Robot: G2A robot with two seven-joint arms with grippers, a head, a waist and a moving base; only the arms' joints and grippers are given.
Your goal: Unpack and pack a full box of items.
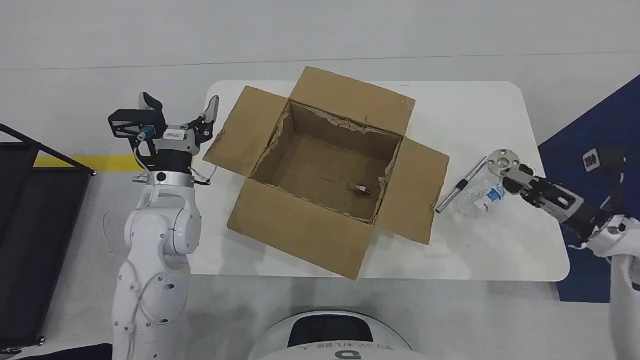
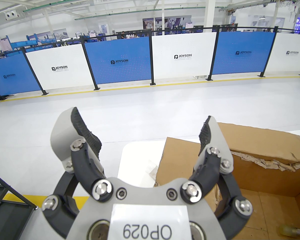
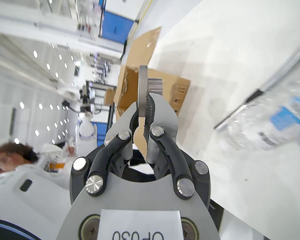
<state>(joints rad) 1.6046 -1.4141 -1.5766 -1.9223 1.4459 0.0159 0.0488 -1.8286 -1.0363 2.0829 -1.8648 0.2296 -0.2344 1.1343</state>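
Top view, from the left: my left tool (image 1: 180, 107) (image 2: 141, 119) sits just off the left edge of the white counter (image 1: 500, 110), beside the outer flap of the cardboard box (image 1: 300, 225) (image 2: 265, 173), its fingers spread wide with nothing between them. The box stands in the middle of the counter with all four flaps folded out. A small item (image 1: 362, 189) (image 2: 290, 230) lies on the box floor toward its right wall; I cannot tell what it is. Right of the box, a thin rod (image 1: 455, 188) (image 3: 242, 111) lies slanted on the counter, and a clear bottle (image 1: 485, 198) (image 3: 265, 123) lies on its side just beside the rod. Near the bottle, my right tool (image 1: 515, 172) (image 3: 142, 101) is pinching a round metal disc (image 1: 505, 160) (image 3: 142, 81) by its edge, over the counter's right part
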